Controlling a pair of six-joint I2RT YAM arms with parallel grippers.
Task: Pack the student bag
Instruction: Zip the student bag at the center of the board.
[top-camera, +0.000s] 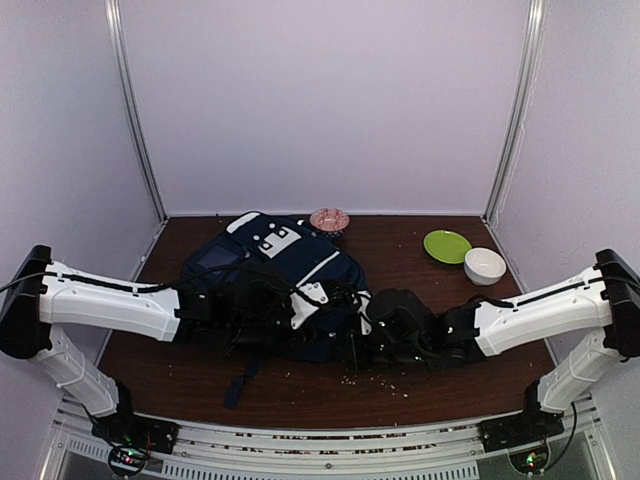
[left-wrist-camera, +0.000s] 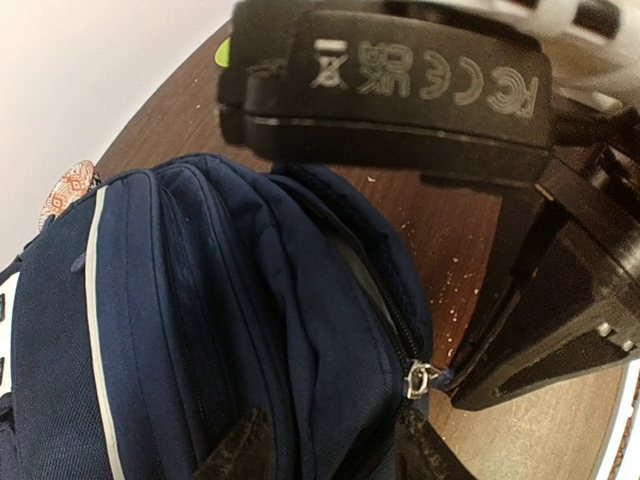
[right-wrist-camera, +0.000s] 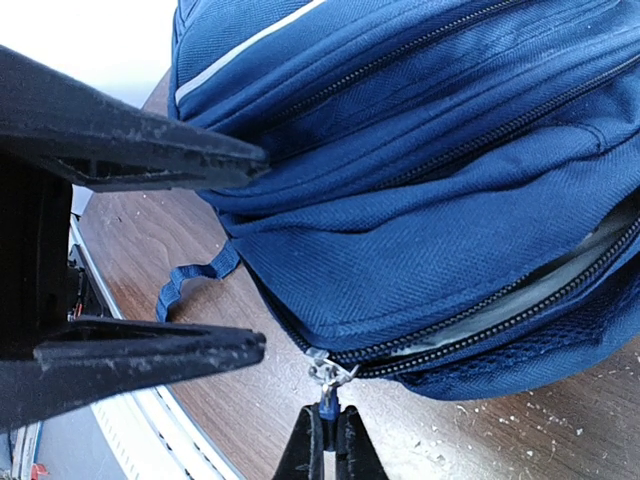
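Observation:
The student bag (top-camera: 270, 270), navy blue with white stripes, lies on the brown table left of centre. Its main zip is partly open and shows pale lining (right-wrist-camera: 560, 285). My right gripper (right-wrist-camera: 325, 445) is shut on the blue tab of the zipper pull (right-wrist-camera: 328, 375), at the bag's near right corner (top-camera: 355, 340). My left gripper (left-wrist-camera: 335, 455) is open and empty just beside that zipper pull (left-wrist-camera: 418, 380). Its two fingers (right-wrist-camera: 150, 150) show at the left of the right wrist view, above and below the bag's edge.
A pink patterned bowl (top-camera: 329, 219) stands behind the bag. A green plate (top-camera: 447, 245) and a white bowl (top-camera: 485, 265) stand at the back right. A loose dark strap (top-camera: 240, 385) trails toward the near edge. Crumbs (top-camera: 375, 378) lie near the grippers.

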